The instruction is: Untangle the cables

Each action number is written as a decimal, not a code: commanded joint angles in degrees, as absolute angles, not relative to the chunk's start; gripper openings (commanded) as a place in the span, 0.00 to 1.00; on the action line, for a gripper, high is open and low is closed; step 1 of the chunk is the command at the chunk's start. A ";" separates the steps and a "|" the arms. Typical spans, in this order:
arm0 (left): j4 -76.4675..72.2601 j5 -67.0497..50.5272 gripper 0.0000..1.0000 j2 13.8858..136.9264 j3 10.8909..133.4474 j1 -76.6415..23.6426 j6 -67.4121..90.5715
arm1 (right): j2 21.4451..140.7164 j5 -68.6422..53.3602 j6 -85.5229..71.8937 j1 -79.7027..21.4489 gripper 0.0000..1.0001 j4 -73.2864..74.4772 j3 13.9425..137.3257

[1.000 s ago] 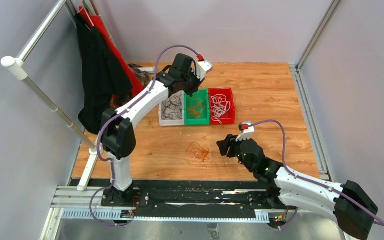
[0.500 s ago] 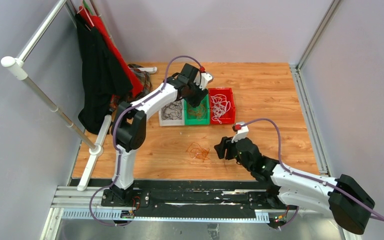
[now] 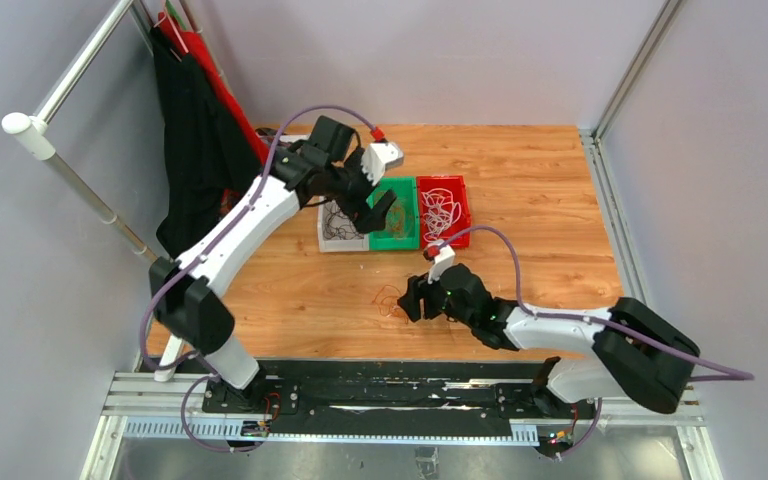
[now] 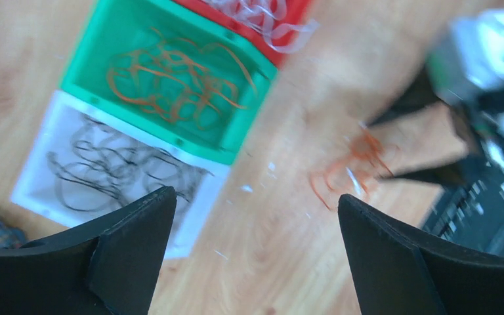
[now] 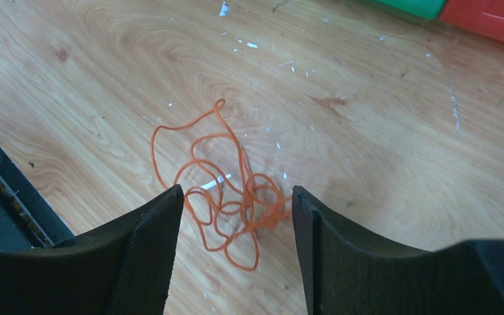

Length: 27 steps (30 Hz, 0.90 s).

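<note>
The left gripper hangs wide open and empty above the white plastic bin of black cables and the green plastic bin of orange ones, well apart from the work. With no second hold, a lift would likely drag the whole knot along. The thin orange cable tangle lies on the wooden table nearer the arm bases, with loose loops fanning from a denser knot and a pale scrap among them. The right gripper, open and holding nothing, straddles it low. Closing on the dense part could pinch several strands and tighten the snarl, or the thin wire could slip the pads.
</note>
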State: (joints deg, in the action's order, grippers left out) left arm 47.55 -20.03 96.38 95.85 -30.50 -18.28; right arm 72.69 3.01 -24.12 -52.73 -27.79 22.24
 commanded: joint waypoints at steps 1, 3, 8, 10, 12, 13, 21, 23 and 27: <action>53.26 -32.23 1.00 91.40 85.05 -30.50 -26.12 | 78.94 2.05 -21.82 -53.44 0.60 -33.62 25.90; 53.14 -35.68 0.96 91.97 81.65 -30.50 -28.00 | 81.97 1.92 -21.67 -53.44 0.56 -34.89 26.41; 50.22 -40.38 0.90 97.24 78.51 -30.73 -30.86 | 85.92 0.60 -22.50 -53.48 0.36 -38.46 24.80; 47.88 -40.63 0.90 99.20 78.05 -31.48 -31.29 | 84.91 0.32 -22.77 -53.44 0.22 -39.68 22.84; 45.49 -40.07 0.91 100.54 77.25 -32.67 -32.19 | 82.73 0.11 -22.72 -53.46 0.11 -39.75 21.33; 44.67 -39.71 0.91 101.18 76.95 -33.41 -32.82 | 81.47 -0.03 -22.40 -53.46 0.08 -39.52 20.75; 42.43 -42.46 0.90 106.76 77.71 -36.73 -37.14 | 73.68 -2.66 -19.45 -53.50 0.01 -36.76 18.97; 42.40 -43.74 0.88 106.92 77.56 -36.74 -37.73 | 71.64 -3.28 -19.08 -53.44 0.01 -35.72 19.30; 42.52 -45.63 0.78 104.98 76.99 -36.78 -39.74 | 67.92 -5.62 -18.29 -53.44 0.01 -33.74 20.19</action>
State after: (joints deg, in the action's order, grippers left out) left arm 43.72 -41.60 107.00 76.93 -36.75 -36.29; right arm 71.07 -2.70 -20.38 -52.73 -35.62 19.75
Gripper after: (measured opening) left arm 0.848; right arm 0.014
